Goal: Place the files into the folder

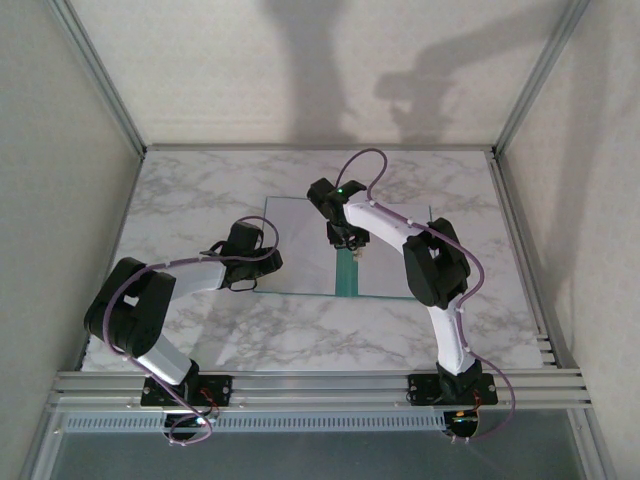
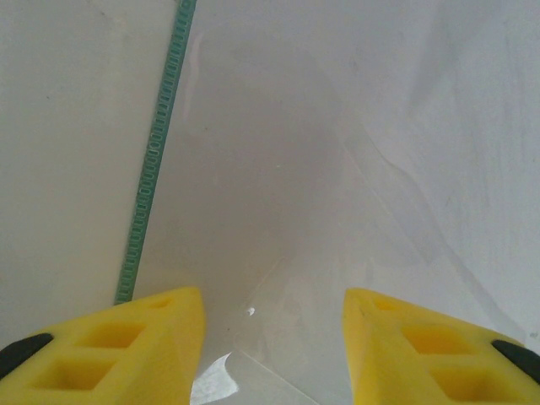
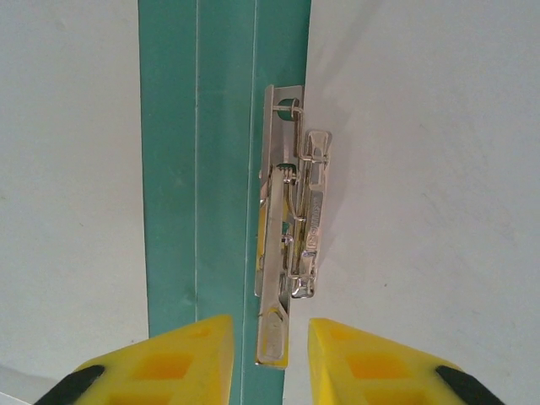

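**A:** Where are the thin white paper sheets (image 3: 422, 211)?

**B:** Flat on the open teal-green card folder (image 3: 181, 169), middle of the marble table (image 1: 200, 340). Light, floppy, slippery I'd guess, so pinch a free edge. Right gripper (image 3: 270, 325) is narrow, straddling the shiny metal clip (image 3: 287, 219), not touching it. Left gripper (image 2: 274, 295) is half-open, empty.

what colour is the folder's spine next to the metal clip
Teal green; the folder's spine beside the metal clip shows best in the right wrist view.

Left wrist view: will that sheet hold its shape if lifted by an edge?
Probably floppy: the sheet bows in soft folds. Likely slippery, given the glossy highlight near its corner. It looks thin, so probably light.
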